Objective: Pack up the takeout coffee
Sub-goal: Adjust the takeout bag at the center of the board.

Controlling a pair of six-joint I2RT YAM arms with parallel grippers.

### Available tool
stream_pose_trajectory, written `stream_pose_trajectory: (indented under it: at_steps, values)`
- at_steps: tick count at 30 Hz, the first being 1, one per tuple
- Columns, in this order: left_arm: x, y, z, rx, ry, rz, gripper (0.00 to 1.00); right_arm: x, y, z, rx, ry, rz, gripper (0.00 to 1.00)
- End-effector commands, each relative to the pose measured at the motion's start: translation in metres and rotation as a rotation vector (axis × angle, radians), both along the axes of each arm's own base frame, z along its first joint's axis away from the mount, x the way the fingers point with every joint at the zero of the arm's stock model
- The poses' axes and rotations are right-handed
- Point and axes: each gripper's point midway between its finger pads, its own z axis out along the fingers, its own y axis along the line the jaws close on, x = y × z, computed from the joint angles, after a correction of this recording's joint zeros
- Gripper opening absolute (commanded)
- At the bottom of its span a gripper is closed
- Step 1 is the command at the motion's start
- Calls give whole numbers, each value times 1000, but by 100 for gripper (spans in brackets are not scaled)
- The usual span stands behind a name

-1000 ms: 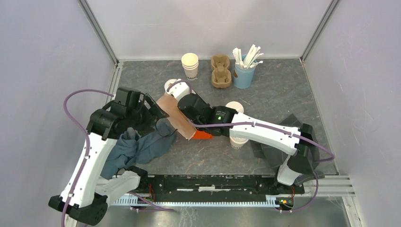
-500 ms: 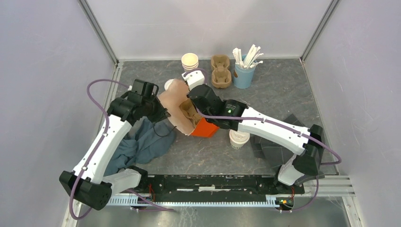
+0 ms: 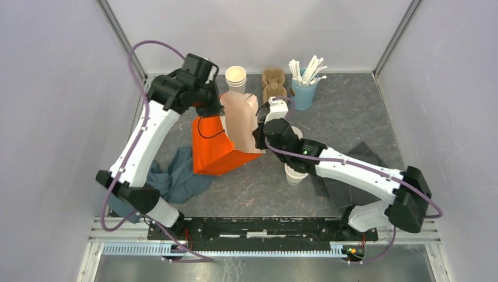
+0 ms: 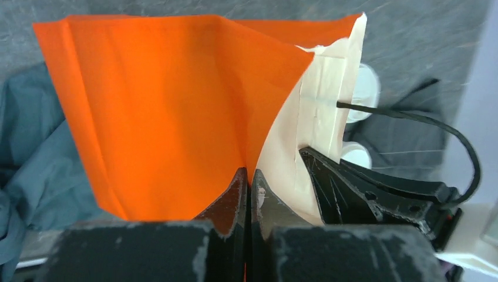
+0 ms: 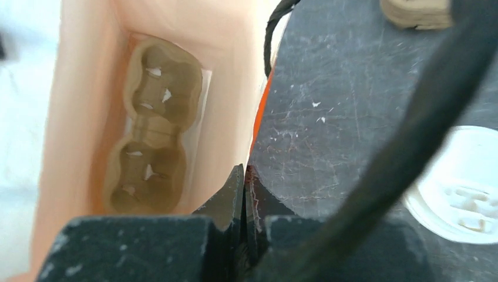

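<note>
Grey stone-patterned tabletop with pale walls on 3 sides is what I'm working over. My left gripper is clamped flat on the rim of the orange paper bag, fingers pressed together with only the paper between them, on the bag's far-left side. My right gripper is pinched just as tight on the opposite rim, the right-hand one. Between the 2 grips the bag hangs tilted in the air with its mouth pulled open, its pale tan lining facing up.

Down inside, the right wrist view shows me a brown cardboard cup carrier lying on the bottom, both of its 2 wells empty.

Neither takeout coffee is in the bag. The far lidded cup sits on the table just right of the bag, close to my right gripper; from above the arm covers most of it. The near lidded cup stands upright on the table nearer to me, tucked under my right forearm.

Further out, a teal cloth lies crumpled at the near left of the bag. Along the far wall I see a stack of lidless cups, a spare carrier, and a blue cup of white stirrers. Dark grey sheets lie at the near right.
</note>
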Motion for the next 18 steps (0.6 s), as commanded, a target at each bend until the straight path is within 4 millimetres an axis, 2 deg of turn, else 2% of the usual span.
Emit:
stream_pose_trajectory:
  at_steps: [1,2,3,4,5,6,8,9,11,12,14,16,18]
  values:
    - [1,-3,9,68,-62,-48,2,2,29,21,139,-9,77,0]
    - [3,2,7,85,-100,-47,2,6,23,20,139,-26,47,0]
    - [3,6,-6,102,-107,-58,2,10,18,18,133,-42,19,0]
    - [0,7,-16,97,-96,-62,2,12,17,14,121,-39,18,0]
    - [-4,3,-17,66,-93,-78,2,12,15,13,104,-18,20,0]
    - [-9,-1,-15,38,-99,-95,2,12,14,19,97,-31,25,0]
    - [-8,-11,1,-51,-223,-127,2,9,15,41,122,-125,51,0]
    - [-6,-16,5,-87,-308,-164,2,8,15,46,127,-159,55,0]
    - [-14,-10,-15,-85,-415,-194,2,6,18,44,96,-177,69,0]
    - [-15,-7,-19,-87,-448,-193,2,4,20,42,80,-181,86,0]
    - [-23,-9,-18,-114,-519,-236,2,-4,20,43,54,-238,119,1]
    - [-28,-5,-18,-131,-605,-241,2,-9,18,53,68,-325,126,3]
    - [-32,0,-15,-147,-697,-232,2,-7,15,54,54,-357,112,3]
